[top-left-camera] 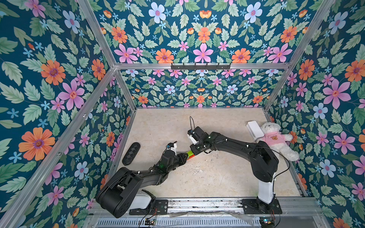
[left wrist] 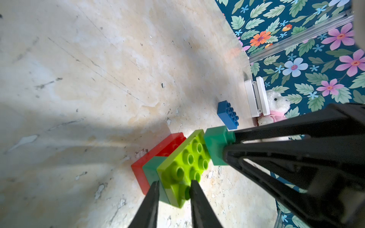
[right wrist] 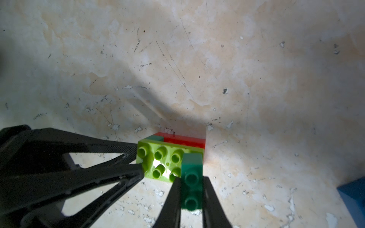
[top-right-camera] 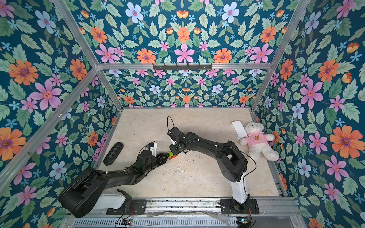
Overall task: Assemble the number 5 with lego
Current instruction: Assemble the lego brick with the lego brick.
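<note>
A lego stack lies on its side on the table: a red brick [left wrist: 158, 156], a dark-green brick [left wrist: 151, 169] and a lime-green brick [left wrist: 185, 165] with its studs showing. My left gripper [left wrist: 174, 182] is shut on one end of the stack, one finger on the dark-green layer and the other on a lime stud. My right gripper [right wrist: 192, 179] is shut on a second dark-green brick [right wrist: 191, 167], held against the other end of the lime brick's studded face. A blue brick [left wrist: 228, 114] lies loose beyond. In both top views the stack [top-left-camera: 190, 154] [top-right-camera: 172, 156] sits between the two grippers.
A white teddy [top-left-camera: 276, 140] in a pink shirt and a white box [top-left-camera: 254, 129] lie at the table's back right. A black oval object [top-left-camera: 131, 153] lies near the left wall. Flowered walls close the table on three sides.
</note>
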`<state>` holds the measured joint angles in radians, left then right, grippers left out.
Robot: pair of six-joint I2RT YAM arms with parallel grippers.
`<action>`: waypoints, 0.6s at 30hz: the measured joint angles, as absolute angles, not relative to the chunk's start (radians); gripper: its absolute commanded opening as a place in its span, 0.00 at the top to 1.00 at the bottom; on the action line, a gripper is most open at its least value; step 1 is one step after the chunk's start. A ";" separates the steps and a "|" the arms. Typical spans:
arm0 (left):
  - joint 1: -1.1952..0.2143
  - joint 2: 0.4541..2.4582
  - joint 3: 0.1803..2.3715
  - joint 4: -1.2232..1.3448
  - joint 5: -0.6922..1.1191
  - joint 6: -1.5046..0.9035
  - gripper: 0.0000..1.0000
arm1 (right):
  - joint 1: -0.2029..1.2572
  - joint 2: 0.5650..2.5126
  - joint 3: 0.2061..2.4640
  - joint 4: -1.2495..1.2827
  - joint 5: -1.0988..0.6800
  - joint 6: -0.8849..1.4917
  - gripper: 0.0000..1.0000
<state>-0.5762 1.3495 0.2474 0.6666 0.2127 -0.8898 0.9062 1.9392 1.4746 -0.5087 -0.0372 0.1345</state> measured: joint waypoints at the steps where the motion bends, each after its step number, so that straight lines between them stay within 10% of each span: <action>1: -0.576 1.350 0.247 0.669 0.213 -0.890 0.72 | 0.906 1.938 1.475 -0.509 -0.037 0.134 0.97; 18: -0.577 1.377 0.247 0.715 0.215 -0.890 0.80 | 0.907 1.942 1.486 -0.527 -0.038 0.134 0.97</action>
<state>-0.5766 1.3766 0.2470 0.7147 0.2146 -0.8898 0.9070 1.9423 1.4857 -0.5270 -0.0376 0.1341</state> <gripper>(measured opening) 0.206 0.193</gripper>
